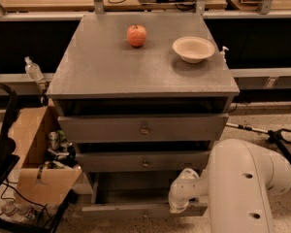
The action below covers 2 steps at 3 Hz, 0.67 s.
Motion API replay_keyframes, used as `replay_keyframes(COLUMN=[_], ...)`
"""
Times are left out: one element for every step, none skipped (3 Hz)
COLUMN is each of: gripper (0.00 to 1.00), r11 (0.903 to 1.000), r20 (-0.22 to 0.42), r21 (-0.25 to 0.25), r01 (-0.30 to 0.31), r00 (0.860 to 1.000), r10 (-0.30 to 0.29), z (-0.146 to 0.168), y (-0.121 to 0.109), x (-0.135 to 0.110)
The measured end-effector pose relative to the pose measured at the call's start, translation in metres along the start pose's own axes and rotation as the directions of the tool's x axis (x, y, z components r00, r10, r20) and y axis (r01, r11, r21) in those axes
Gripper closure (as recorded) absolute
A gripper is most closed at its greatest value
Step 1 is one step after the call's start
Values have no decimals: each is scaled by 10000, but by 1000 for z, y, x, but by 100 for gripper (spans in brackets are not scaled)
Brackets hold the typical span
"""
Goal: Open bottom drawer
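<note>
Narrow grey wooden bottom drawer [131, 210] sits bottom centre, pulled out. The bulky white robot arm [242, 188] hides its right end. Gripper [178, 205] is at the drawer front, grip state can't tell. Red apple [137, 35] and cream bowl [193, 49] upper centre, open cardboard box [31, 144] lower left.

Apple [136, 35] at 12 o'clock and white bowl [193, 49] at 1 o'clock sit apart on the grey surface [111, 69]; cardboard box [29, 135] at 8 o'clock.
</note>
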<state>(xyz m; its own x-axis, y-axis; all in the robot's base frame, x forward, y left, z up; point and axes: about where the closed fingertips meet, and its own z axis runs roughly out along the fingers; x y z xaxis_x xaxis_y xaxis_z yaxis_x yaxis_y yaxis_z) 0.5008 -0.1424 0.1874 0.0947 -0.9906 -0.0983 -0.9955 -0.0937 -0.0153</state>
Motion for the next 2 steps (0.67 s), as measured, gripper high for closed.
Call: replay_keyframes(gripper=[100,100], r11=[9996,9996], r20=[-2,-2], r21=[-202,-203], r01=[179,179], r00=[9998,9998], r10=[-179,-179], z=[2,1], y=[8,8], x=[-2,-2])
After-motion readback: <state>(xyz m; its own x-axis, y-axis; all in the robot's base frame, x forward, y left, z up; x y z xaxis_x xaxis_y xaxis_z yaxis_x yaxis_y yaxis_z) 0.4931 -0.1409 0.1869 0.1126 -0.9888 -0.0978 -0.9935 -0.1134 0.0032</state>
